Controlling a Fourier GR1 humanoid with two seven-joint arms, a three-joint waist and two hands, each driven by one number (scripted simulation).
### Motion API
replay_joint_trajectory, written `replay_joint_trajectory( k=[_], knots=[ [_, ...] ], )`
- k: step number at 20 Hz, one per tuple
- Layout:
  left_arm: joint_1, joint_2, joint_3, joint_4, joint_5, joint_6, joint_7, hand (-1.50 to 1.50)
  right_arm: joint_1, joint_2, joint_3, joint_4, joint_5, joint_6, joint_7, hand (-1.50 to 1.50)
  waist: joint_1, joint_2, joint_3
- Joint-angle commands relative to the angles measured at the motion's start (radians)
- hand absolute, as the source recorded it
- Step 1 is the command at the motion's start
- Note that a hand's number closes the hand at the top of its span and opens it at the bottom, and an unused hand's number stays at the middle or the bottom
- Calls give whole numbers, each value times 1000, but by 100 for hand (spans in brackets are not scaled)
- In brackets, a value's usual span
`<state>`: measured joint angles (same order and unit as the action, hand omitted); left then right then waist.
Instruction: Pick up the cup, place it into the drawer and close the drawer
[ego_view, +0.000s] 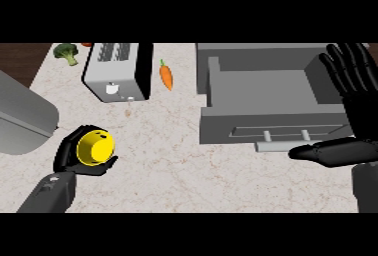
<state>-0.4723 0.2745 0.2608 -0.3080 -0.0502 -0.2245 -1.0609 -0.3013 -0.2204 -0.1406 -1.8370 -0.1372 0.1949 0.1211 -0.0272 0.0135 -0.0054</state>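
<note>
A yellow cup (96, 147) stands upright in my left hand (74, 157) at the lower left of the head view, the black fingers and thumb curled round it and its round mouth facing up at me. The grey drawer (221, 122) stands pulled open at the right, its inside bare, its front panel with a bar handle (284, 135) facing me. My right hand (351, 100) is open at the right edge, fingers straight up over the drawer's right wall and thumb stretched left just below the drawer front.
A silver toaster (117, 70) stands behind the cup. An orange carrot (167, 76) lies between the toaster and the drawer. Broccoli (66, 52) sits at the back left. A grey rounded object (22, 117) fills the left edge.
</note>
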Motion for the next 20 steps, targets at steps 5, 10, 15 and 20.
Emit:
replay_joint_trajectory(
  k=[5, 10, 15, 20],
  knots=[
    [-31, -124, 146, -19, 136, 97, -171, 150, 9, 4, -1, -16, -7, -4, 15, -150, 0, -4, 1],
    [-122, -178, 67, -104, 102, 46, -75, 150, 10, 9, 5, -58, -4, -22, 55, -150, 12, -16, 4],
    [-208, -211, 9, -262, 101, 72, 88, 150, -24, -12, -22, 45, 21, -18, 13, -150, 43, -20, 7],
    [-287, -225, -49, -410, 98, 94, 291, 150, 64, -16, -33, -6, 4, 15, -22, -150, 34, -20, 6]
  ],
)
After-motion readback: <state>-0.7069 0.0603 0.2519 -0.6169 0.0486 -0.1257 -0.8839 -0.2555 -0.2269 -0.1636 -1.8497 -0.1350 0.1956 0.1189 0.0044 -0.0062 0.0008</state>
